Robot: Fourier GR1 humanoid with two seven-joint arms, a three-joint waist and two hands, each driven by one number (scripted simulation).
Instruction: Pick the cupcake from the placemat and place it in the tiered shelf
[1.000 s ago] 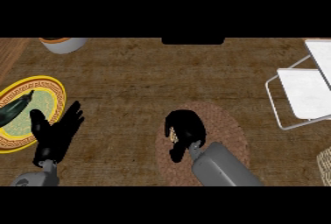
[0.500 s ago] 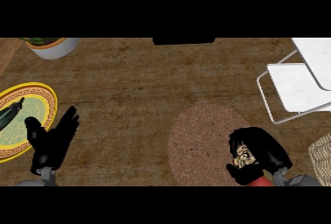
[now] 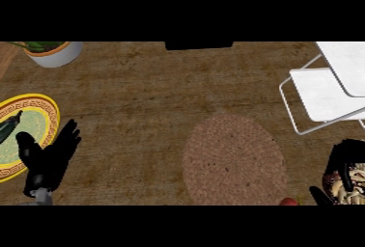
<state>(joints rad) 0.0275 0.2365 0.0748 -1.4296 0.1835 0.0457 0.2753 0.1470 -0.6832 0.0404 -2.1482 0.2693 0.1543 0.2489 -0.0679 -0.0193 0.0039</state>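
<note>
My right hand [image 3: 348, 159] is at the lower right edge of the head view, fingers curled round the cupcake [image 3: 349, 185], whose pale frosting and dark wrapper show between the fingers. It is off the round woven placemat [image 3: 231, 159], to its right, and below the white tiered shelf [image 3: 331, 91] at the upper right. The placemat lies bare. My left hand [image 3: 49, 161] rests open at the lower left, fingers up, beside the yellow plate.
A yellow-rimmed plate [image 3: 32, 108] with a dark vegetable [image 3: 8, 126] sits at the left edge. A potted plant [image 3: 53, 52] stands at the top left. A dark object [image 3: 198, 45] sits at the counter's far edge. Something red [image 3: 287, 201] shows at the placemat's lower right edge.
My right hand has carried the cupcake off the placemat, to the right and toward the lower right corner. The view has shifted, so the shelf now appears closer. The left hand stays put.
</note>
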